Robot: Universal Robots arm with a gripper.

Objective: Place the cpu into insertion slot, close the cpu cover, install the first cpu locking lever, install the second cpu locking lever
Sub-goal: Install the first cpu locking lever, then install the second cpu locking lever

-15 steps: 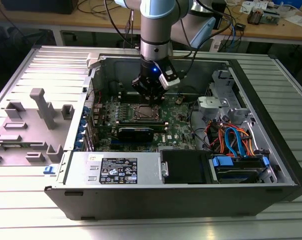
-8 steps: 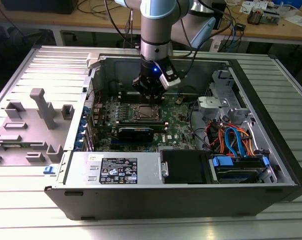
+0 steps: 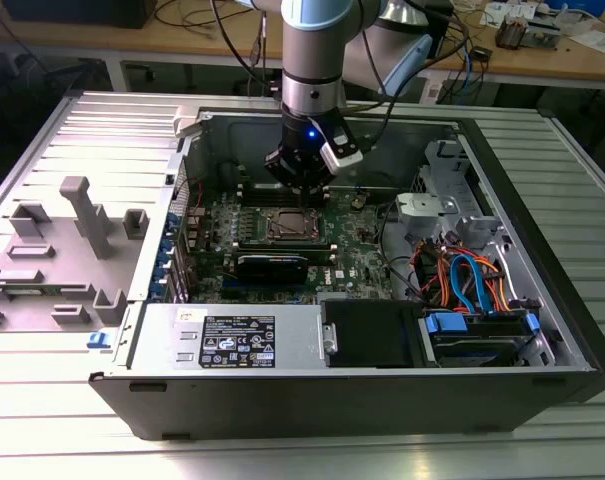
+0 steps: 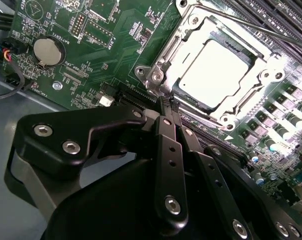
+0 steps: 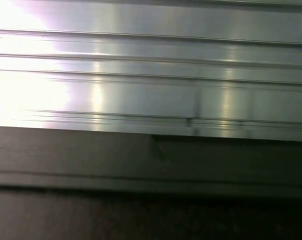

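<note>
I see my gripper [image 4: 166, 102] pinched shut, holding nothing, just beside the cpu cover [image 4: 163, 67], which lies closed over the cpu [image 4: 213, 70] seated in the insertion slot [image 3: 290, 226]

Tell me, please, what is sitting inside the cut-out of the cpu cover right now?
In the second wrist view the cpu, its bright metal top showing, fills the cut-out of the cpu cover. The insertion slot's contact field beneath is covered by the chip and cannot be seen.
</note>
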